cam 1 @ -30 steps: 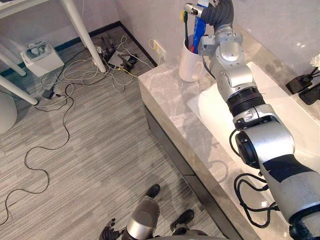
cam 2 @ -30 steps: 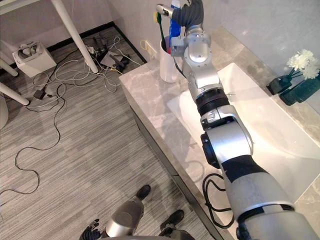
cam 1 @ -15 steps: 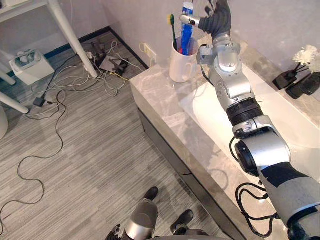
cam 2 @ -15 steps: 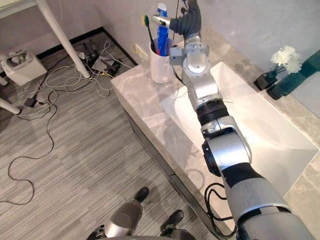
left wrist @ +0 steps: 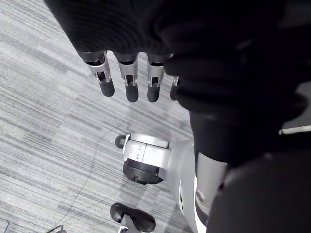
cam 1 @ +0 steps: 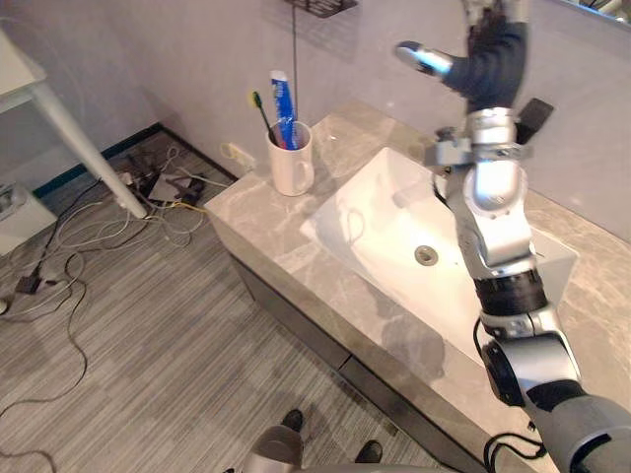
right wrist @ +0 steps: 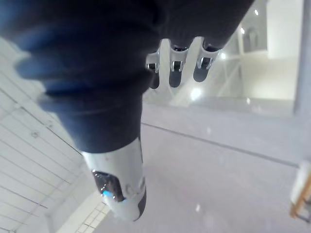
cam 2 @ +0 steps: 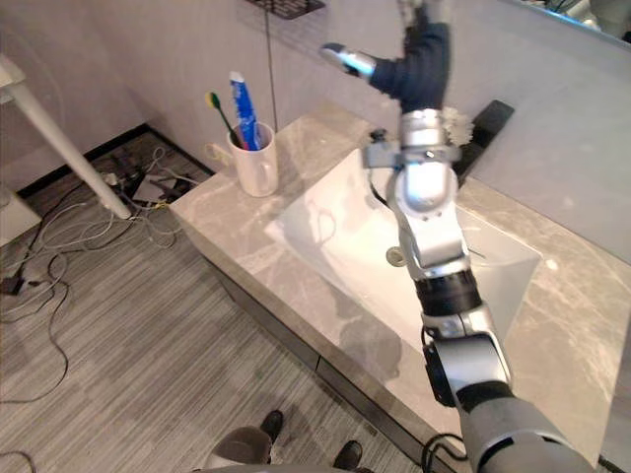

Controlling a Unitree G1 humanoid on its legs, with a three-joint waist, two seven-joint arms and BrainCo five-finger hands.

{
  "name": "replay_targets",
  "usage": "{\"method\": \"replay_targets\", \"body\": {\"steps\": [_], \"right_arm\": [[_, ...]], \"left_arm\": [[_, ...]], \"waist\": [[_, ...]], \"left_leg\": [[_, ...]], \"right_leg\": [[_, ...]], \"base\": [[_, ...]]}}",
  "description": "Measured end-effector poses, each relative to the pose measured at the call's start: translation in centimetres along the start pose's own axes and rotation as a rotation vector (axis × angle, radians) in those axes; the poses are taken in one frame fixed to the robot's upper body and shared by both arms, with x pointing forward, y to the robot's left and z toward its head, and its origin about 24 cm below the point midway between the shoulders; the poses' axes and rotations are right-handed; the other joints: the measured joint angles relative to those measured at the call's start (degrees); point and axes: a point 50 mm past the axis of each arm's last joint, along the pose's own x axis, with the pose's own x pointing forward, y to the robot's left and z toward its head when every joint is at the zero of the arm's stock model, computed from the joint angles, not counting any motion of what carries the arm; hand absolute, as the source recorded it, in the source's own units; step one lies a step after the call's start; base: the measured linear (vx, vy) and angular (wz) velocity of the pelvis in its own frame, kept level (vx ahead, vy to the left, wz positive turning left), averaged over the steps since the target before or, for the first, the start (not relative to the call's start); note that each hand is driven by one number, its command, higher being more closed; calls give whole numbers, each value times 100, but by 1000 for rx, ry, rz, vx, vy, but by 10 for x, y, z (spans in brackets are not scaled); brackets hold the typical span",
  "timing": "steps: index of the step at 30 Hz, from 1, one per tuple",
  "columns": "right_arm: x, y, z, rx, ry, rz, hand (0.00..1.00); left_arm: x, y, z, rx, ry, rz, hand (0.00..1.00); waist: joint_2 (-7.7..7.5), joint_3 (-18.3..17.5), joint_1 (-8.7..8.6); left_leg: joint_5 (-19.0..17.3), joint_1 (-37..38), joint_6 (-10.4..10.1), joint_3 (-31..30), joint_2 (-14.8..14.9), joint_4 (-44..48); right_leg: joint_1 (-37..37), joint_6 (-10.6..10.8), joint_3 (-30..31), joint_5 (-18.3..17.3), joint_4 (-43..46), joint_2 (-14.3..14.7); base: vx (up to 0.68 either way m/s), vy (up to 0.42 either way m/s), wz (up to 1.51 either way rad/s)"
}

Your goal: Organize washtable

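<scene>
Low over the floor (left wrist: 43,126), the left hand (left wrist: 127,80) is hanging empty, fingers straight. Left of the sink (cam 1: 375,227), the white cup (cam 1: 293,168) is standing on the marble counter (cam 1: 261,217), holding a blue toothpaste tube (cam 1: 282,99) and a toothbrush (cam 1: 264,116) upright. The right hand (cam 1: 485,69), at that cup a moment ago, is now moving fast high by the wall, fingers loose and empty, partly cropped in the head views.
</scene>
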Motion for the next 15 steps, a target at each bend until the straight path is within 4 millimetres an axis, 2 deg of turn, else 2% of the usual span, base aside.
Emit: {"method": "replay_targets", "body": {"steps": [2,3,6,11,12,14,15], "right_arm": [[-2,-21,5,-51,-26,-61,0],[-6,-39,8,-93,-36,-123,0],[-15,-65,9,-162,-21,-213,0],[-63,-137,5,-390,140,-414,0],[-70,-145,4,-413,169,-438,0],[-107,-177,1,-490,291,-583,0],[-118,-186,2,-509,321,-629,0]], "left_arm": [[0,-2,-3,-2,16,-4,0],[-2,-4,-8,-5,38,-10,0],[-2,-7,-12,-8,56,-16,0],[-4,-9,-19,-15,87,-35,0],[-4,-9,-20,-15,89,-35,0],[-6,-9,-26,-37,114,-35,0],[-7,-10,-27,-43,121,-35,0]], "waist": [[33,-81,-44],[80,-160,-157],[134,-206,-269],[203,-304,-484],[205,-306,-495],[210,-381,-622],[214,-434,-617]], "left_leg": [[0,42,4,99,17,-33],[-1,81,5,168,28,-64],[-3,163,9,339,53,-109],[-25,208,42,481,77,-135],[-25,216,42,504,82,-142],[-26,227,43,533,96,-213],[-27,205,45,541,97,-231]], "right_leg": [[-13,-5,97,27,-25,14],[-15,-11,160,48,-44,20],[-9,-17,323,109,-108,43],[-19,-34,513,194,-217,84],[-23,-36,554,197,-219,88],[-86,-33,570,195,-250,108],[-129,-17,589,183,-256,112]], "base": [[-17,19,-31],[-9,20,-25],[-15,23,-34],[-18,15,-18],[-16,15,-17],[-22,3,-11],[1,4,-10]]}}
